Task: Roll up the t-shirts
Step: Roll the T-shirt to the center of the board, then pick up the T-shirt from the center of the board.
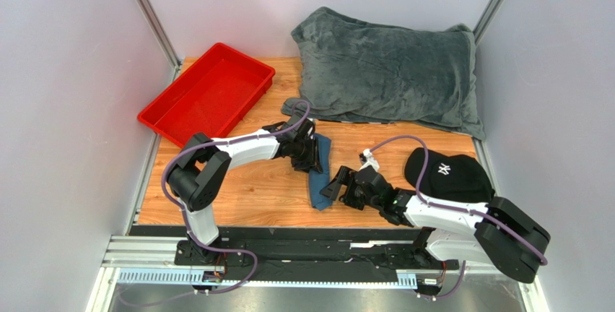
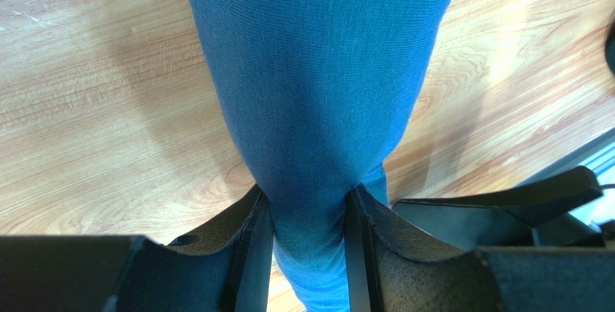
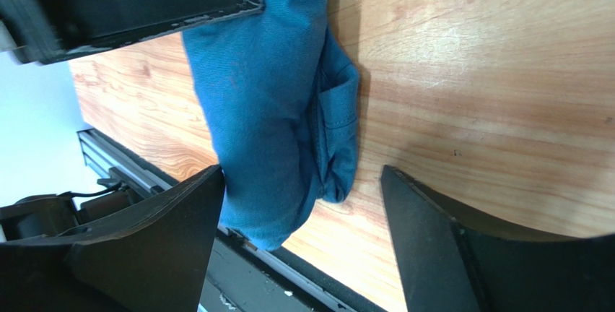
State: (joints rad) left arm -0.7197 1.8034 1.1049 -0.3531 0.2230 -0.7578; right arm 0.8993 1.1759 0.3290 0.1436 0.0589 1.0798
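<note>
Fingers [image 2: 253,254] of the left gripper [image 2: 309,211] are pinching the shirt [image 2: 317,74]; right gripper [image 3: 302,175] is gaping wide, empty. Roll it taut, edges aligned.

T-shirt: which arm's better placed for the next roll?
Left, probably. The left gripper is shut on the t-shirt, pinching the fabric; the right gripper is open around the shirt's end, gripping nothing.
</note>
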